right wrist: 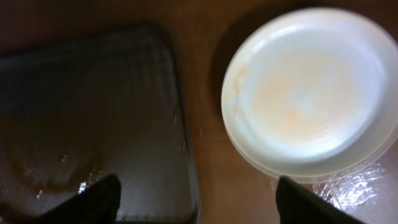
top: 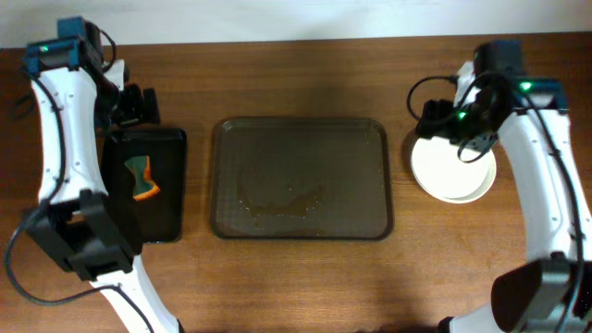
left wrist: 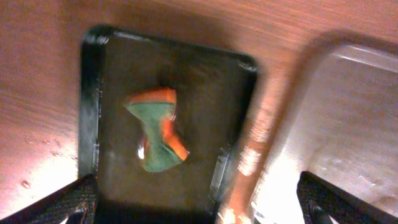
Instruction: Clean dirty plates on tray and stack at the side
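The white plates (top: 451,173) sit in a stack on the table, right of the large brown tray (top: 301,129). In the right wrist view the top plate (right wrist: 308,93) has a faint orange smear. The tray holds no plates, only wet sauce residue (top: 277,199). It also shows in the right wrist view (right wrist: 93,106). My right gripper (top: 437,118) hovers over the left edge of the stack. In its wrist view it (right wrist: 199,202) is open and empty. My left gripper (top: 139,104) is above the far end of a small black tray. In its wrist view it (left wrist: 199,205) is open and empty.
The small black tray (top: 171,185) lies left of the brown tray and holds a green and orange sponge (top: 141,178). Both show in the left wrist view, the tray (left wrist: 205,93) and the sponge (left wrist: 155,130). The brown tray's edge (left wrist: 336,124) is at that view's right.
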